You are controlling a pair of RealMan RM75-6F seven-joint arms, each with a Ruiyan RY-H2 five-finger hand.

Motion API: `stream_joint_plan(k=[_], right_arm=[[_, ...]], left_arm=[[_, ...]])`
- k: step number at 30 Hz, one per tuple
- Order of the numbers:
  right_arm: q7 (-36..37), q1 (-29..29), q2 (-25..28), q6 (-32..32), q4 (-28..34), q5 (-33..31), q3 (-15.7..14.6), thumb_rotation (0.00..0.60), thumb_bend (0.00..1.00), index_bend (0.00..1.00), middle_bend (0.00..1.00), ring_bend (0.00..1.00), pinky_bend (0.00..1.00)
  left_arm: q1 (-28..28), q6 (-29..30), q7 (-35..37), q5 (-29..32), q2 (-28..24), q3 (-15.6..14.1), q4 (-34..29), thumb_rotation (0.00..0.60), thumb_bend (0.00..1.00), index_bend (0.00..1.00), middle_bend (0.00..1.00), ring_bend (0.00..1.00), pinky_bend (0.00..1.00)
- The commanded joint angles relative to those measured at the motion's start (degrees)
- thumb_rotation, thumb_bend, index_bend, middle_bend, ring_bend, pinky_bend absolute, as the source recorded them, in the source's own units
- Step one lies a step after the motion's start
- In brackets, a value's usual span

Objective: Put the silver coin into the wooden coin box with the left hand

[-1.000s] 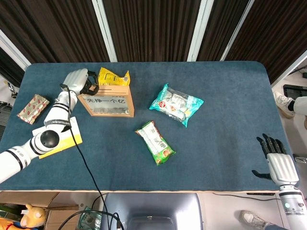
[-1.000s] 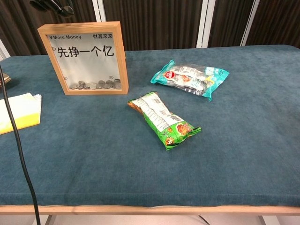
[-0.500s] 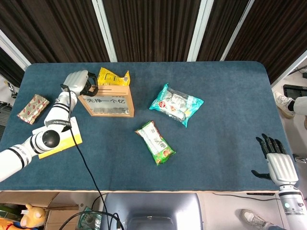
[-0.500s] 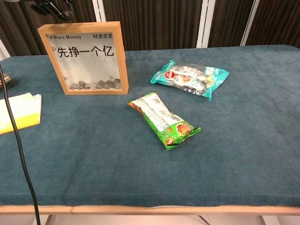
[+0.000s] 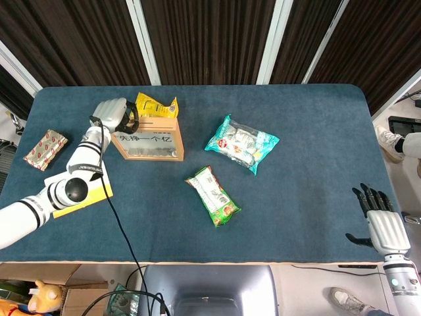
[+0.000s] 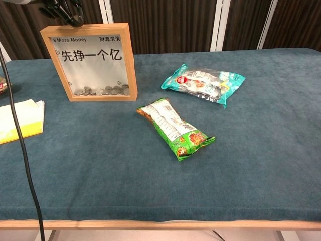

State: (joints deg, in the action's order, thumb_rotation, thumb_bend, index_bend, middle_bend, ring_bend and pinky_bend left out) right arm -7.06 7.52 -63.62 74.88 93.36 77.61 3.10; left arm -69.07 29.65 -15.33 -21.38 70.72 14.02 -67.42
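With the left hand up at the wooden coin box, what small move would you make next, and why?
Probably ease the left hand slightly down onto the top edge of the wooden coin box: its fingertips are right at the top edge; the coin isn't visible.

Count on table: one wooden coin box (image 5: 147, 137), a heap of coins (image 6: 103, 91) in its bottom, number too small to tell. Four snack packets: yellow (image 5: 156, 105), teal (image 5: 241, 143), green (image 5: 212, 195), red-patterned (image 5: 45, 149). One yellow pad (image 5: 82, 193). Two hands: left (image 5: 113, 113), right (image 5: 382, 222).
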Motion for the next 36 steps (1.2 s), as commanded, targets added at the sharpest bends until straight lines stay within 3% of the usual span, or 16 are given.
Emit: stream_joint_plan(k=[1, 30, 36], right_arm=[[-0.02, 0.00, 0.03, -0.02, 0.05, 0.03, -0.04, 0.600, 0.21, 0.00, 0.00, 0.00, 0.00], [-0.55, 0.08, 0.08, -0.21, 0.23, -0.75, 0.12, 0.600, 0.21, 0.00, 0.00, 0.00, 0.00], [-0.60, 0.09, 0.09, -0.18, 0.30, -0.85, 0.16, 0.600, 0.21, 0.00, 0.00, 0.00, 0.00]], left_arm=[[-0.42, 0.07, 0.43, 0.16, 0.46, -0.34, 0.64, 0.600, 0.61, 0.68, 1.00, 1.00, 1.00], [-1.88, -2.32, 4.60, -0.17, 0.89, -2.98, 2.50, 0.600, 0.61, 0.67, 1.00, 1.00, 1.00], [-1.90, -2.01, 5.35, -1.13, 0.62, -3.23, 1.91, 0.600, 0.58, 0.62, 1.00, 1.00, 1.00]])
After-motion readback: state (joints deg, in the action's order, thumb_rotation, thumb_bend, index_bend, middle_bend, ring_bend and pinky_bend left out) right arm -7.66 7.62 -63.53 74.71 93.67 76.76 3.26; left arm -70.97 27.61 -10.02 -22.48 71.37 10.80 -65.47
